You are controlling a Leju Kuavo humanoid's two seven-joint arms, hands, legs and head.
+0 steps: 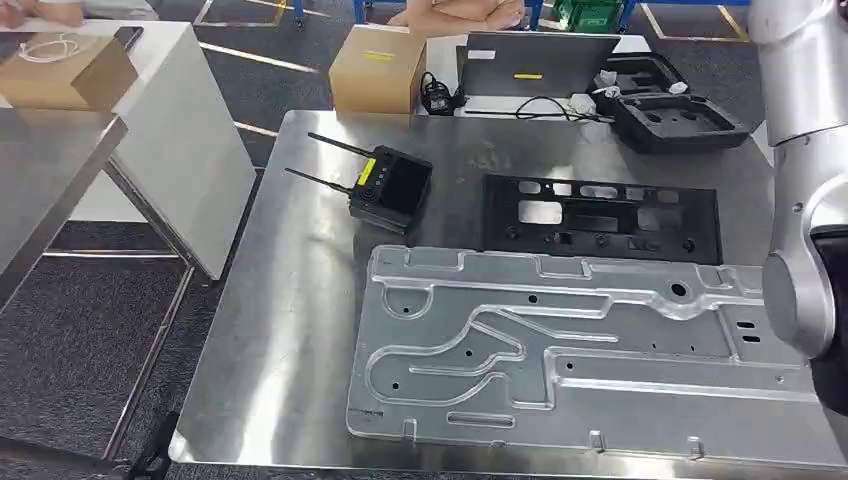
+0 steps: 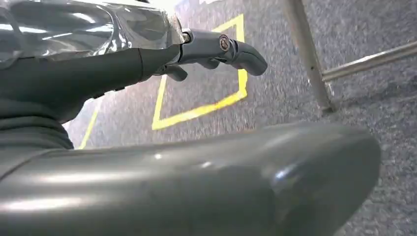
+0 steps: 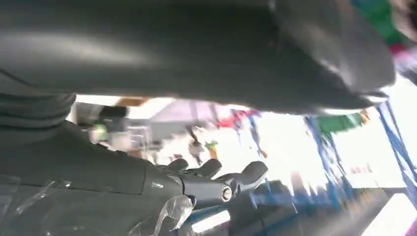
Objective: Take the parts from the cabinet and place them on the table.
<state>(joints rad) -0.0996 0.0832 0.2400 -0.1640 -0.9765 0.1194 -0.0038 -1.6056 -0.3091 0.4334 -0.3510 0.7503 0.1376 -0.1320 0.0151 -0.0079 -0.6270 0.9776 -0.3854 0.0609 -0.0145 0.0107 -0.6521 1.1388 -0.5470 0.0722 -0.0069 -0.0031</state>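
Behind the table (image 1: 290, 330), a black foam case (image 1: 675, 120) lies open.

Table (image 1: 300, 300): bare brushed silver, glare streaks. Large plate (image 1: 590, 360): pale silver-grey, embossed channels. Frame (image 1: 600, 215): matt black. Remote (image 1: 392, 187): black, yellow sticker. Box (image 1: 378, 68): tan, yellow label. Foam tray (image 1: 680, 122): black. Floor (image 2: 344, 29): speckled grey carpet, with yellow tape outline (image 2: 196, 110) just beyond dark grey fingers (image 2: 241, 51).
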